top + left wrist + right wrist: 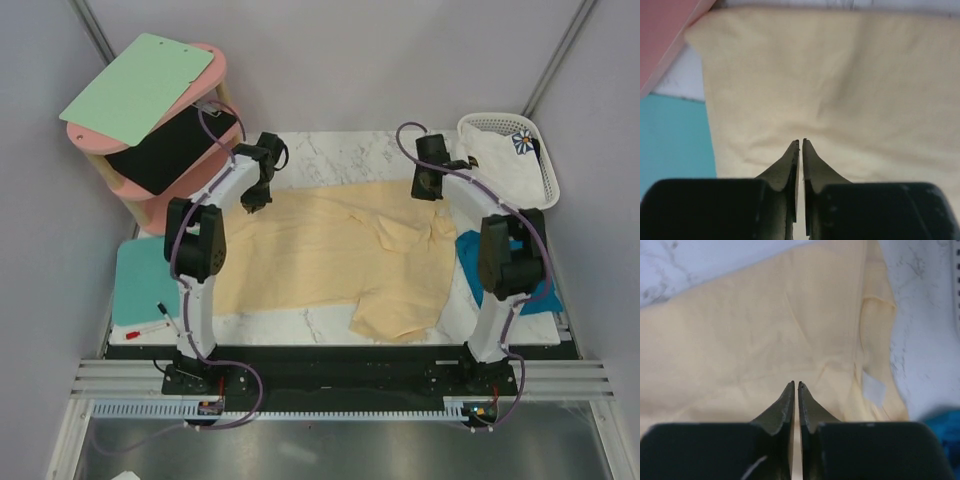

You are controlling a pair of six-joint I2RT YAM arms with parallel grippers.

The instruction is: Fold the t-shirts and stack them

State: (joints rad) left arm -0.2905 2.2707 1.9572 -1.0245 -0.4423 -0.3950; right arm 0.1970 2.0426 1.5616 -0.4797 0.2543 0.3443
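The large pale yellow t-shirt (pixel 340 250) lies spread over the marble table, with one sleeve hanging toward the near edge. My left gripper (pixel 252 203) is shut and empty just above its far left corner; in the left wrist view its tips (pixel 801 141) hover over the flat yellow cloth (pixel 840 75). My right gripper (pixel 427 190) is shut and empty over the shirt's far right collar area (pixel 765 330), its tips (pixel 796 384) close to the white neck label (pixel 873 390). The teal-blue t-shirt (pixel 468 255) lies bunched under my right arm. The white flower-print t-shirt (pixel 500 160) lies in the basket.
A white lattice basket (pixel 545 150) stands at the far right. A turquoise board (pixel 145 280) with a red pen (pixel 150 325) lies at the left edge. A pink shelf unit (pixel 200 70) holding a green board (pixel 140 85) stands at the far left.
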